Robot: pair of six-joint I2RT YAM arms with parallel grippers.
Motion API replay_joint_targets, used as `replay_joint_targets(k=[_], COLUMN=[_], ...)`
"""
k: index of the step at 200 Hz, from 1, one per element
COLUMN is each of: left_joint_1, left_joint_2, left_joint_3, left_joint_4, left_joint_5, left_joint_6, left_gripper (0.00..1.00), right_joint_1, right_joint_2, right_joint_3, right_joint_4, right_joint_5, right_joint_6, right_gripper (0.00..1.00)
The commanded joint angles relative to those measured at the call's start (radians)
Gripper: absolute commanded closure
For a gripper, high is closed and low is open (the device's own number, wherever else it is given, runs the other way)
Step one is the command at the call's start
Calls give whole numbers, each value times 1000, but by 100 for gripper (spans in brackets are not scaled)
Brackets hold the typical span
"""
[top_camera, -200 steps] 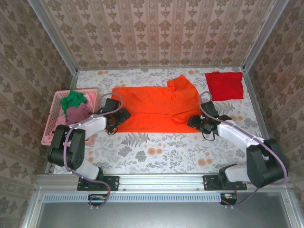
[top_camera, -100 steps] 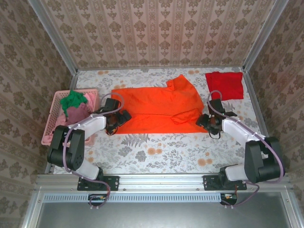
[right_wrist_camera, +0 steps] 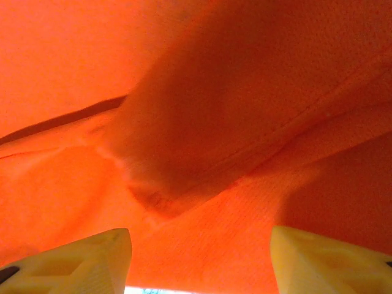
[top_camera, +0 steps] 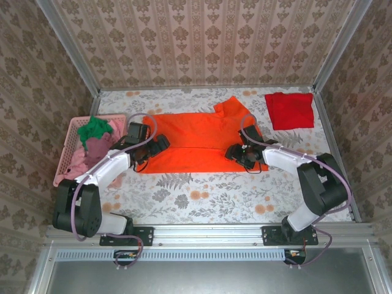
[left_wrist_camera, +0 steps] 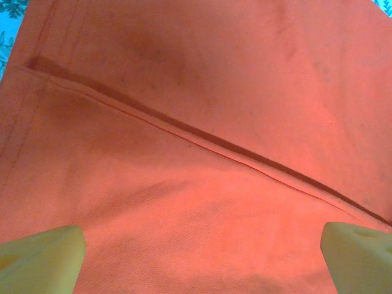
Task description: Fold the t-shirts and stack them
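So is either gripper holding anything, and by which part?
Left gripper: nothing, jaws wide open over the orange t-shirt. Right gripper: jaws half apart at a fold near its right edge; grip cannot be told.

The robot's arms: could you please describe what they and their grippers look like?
The left arm and right arm have pale grey links between bulky black joints, on black base plates. A thin mauve cable loops along each. The fingers are blocky, pale yellow plastic with hollow cells. I see no markings.
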Motion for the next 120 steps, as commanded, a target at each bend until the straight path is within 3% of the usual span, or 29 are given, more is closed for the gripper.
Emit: replay_joint_targets(k=[1,120], left_joint_1=[11,60], left_joint_2=[-2,65], left_joint_3=[-11,-56], left_joint_4=[38,107], left_joint_5=[28,75], left_joint_6=[51,58], left_gripper=[0,0], right_joint_1=[-2,34], right_joint_2=[37,156], right_joint_3=[36,190], right_joint_4=[49,-14], right_joint_5=[-2,-54], right_joint_6=[48,-7], right_gripper=[39,53])
